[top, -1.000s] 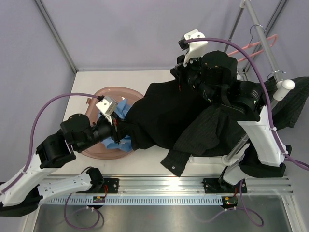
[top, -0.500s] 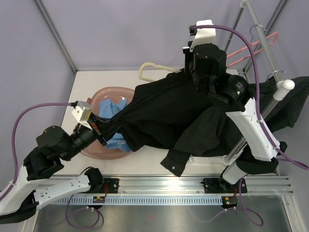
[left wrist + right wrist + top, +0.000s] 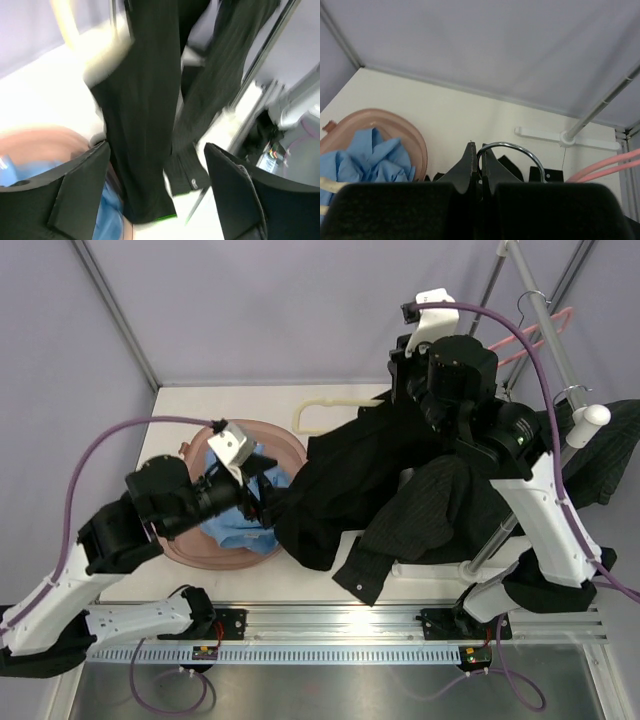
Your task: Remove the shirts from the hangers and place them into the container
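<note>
The left gripper (image 3: 157, 170) is seen spread wide with nothing caught between its fingers, held over the right part of the container (image 3: 275, 432). The light blue shirt (image 3: 235, 530) is already bundled in the container. The black shirt (image 3: 350, 475) is draped from far right down to the container's right rim. The right gripper (image 3: 480, 165) is clamped on a silver hook (image 3: 507, 143). A cream hanger (image 3: 325, 408) is exposed at the shirt's far edge.

No legible text, label, brand, number or sign shows anywhere.
</note>
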You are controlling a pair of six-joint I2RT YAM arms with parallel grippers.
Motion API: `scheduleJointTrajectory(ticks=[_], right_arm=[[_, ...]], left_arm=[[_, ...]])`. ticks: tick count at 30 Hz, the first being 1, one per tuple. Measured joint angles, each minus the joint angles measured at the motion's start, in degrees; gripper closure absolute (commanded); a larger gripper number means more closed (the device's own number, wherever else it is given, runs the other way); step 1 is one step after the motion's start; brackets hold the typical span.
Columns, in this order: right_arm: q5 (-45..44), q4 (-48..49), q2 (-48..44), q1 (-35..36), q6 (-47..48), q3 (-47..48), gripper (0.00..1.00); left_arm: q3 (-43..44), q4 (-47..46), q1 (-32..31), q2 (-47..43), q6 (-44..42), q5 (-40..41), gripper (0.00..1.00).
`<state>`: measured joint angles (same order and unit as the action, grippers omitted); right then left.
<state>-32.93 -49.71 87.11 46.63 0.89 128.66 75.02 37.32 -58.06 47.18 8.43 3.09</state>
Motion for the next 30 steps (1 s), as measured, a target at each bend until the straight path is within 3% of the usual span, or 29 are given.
scheduleJointTrajectory(ticks=[4, 8, 24, 30], right_arm=[[8.00, -0.33, -6.58, 0.00, -0.55, -7.69, 1.00], [14.12, -1.09, -12.92, -0.04, -1.42, -12.57, 1.00], [24.55, -2.14, -13.73, -0.04, -2.40, -13.05, 1.00], [25.44, -1.99, -13.75, -0.04, -2.64, -15.34, 1.00]], left_arm=[[18.10, 4.85, 0.00, 8.94, -6.10, 1.60, 0.13], [25.94, 8.26, 0.02, 12.20, -8.72, 2.93, 0.32], [30.21, 13.97, 0.02, 20.79, -8.79, -2.08, 0.31], [32.06, 14.64, 0.00, 19.12, -7.32, 3.74, 0.29]])
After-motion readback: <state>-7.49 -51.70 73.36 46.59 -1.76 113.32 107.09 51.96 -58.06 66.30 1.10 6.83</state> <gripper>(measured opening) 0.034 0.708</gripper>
